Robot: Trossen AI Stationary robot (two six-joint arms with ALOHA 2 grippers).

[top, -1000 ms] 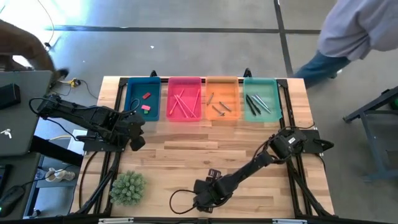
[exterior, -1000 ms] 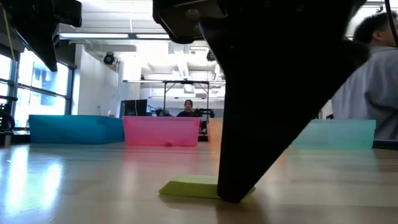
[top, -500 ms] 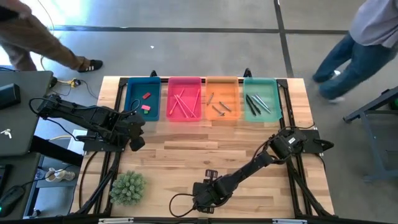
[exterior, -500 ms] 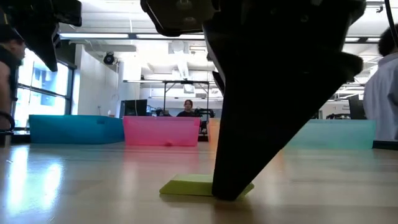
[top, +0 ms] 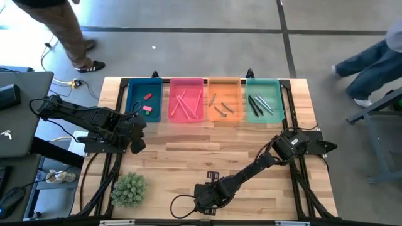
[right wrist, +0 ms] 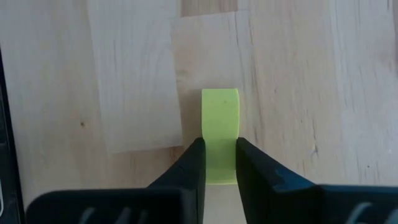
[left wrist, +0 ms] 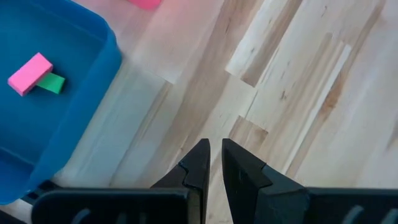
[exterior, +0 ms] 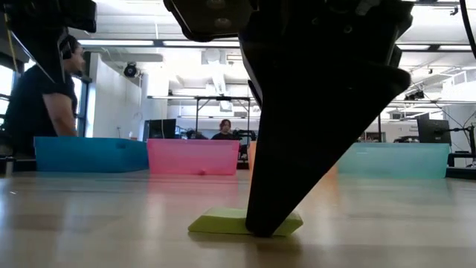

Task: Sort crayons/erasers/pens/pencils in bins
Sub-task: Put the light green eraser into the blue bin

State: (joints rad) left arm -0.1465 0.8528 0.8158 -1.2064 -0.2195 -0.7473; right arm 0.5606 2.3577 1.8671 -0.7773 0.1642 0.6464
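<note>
I've got the right gripper [right wrist: 216, 163] down at the table's [top: 182, 157] near edge, fingers pinching the yellow-green eraser [right wrist: 219, 124] that lies flat on the wood. My left gripper [left wrist: 213, 163] hangs pressed together beside the blue bin [top: 130, 102], which holds pink, red and green erasers.

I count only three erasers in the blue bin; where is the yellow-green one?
The yellow-green eraser lies flat on the table's near edge, right of the plant, far from the bins. The right gripper is down on it, jaws on either side.
</note>
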